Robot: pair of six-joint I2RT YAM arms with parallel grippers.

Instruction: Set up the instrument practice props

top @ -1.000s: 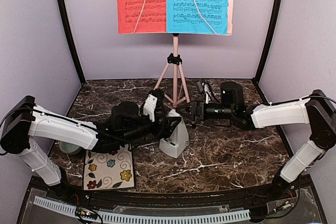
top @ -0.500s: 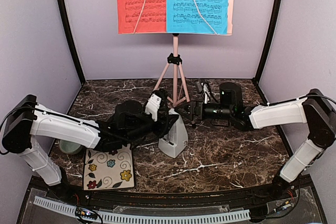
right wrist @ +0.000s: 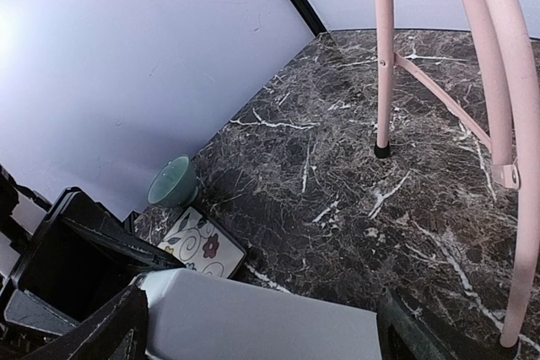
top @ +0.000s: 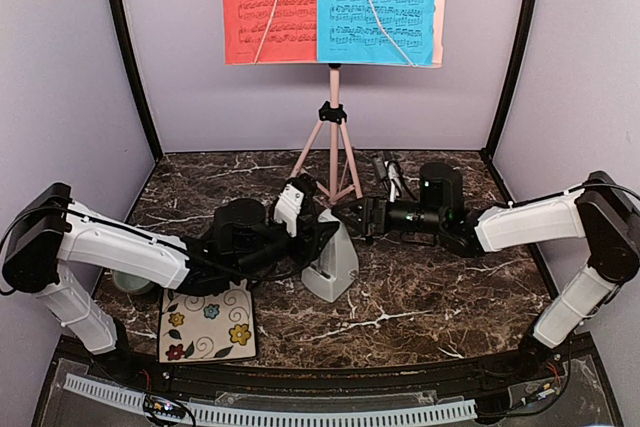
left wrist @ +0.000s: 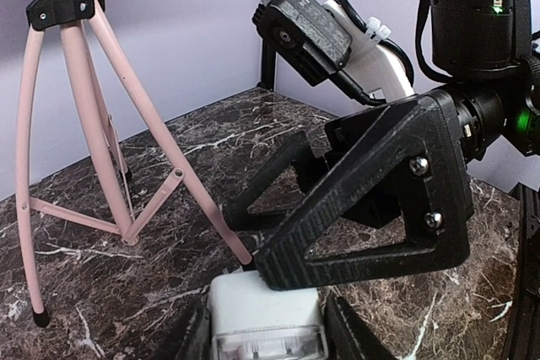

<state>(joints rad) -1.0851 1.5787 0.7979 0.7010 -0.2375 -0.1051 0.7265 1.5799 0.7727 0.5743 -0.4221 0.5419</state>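
Note:
The pale pink tripod music stand [top: 333, 137] stands at the back with the red sheet [top: 268, 2] and the blue sheet [top: 378, 2] side by side on its desk. The white pyramid metronome [top: 338, 265] stands upright on the marble table in front of the tripod. My left gripper [top: 322, 232] grips it from the left, and its body [left wrist: 266, 318] fills the space between my fingers. My right gripper [top: 352, 217] is open around its top from the right, with one fingertip [left wrist: 278, 263] touching the top edge. The metronome's side [right wrist: 261, 326] lies between those fingers.
A pale green bowl [top: 128, 280] and a square floral tile [top: 207, 320] sit at the near left, under my left arm. A small black camera is mounted on my right wrist. The tripod legs [left wrist: 110, 124] spread just beyond the metronome. Walls enclose three sides.
My left gripper has closed on the metronome, which has shifted slightly right. My right gripper has stayed in place.

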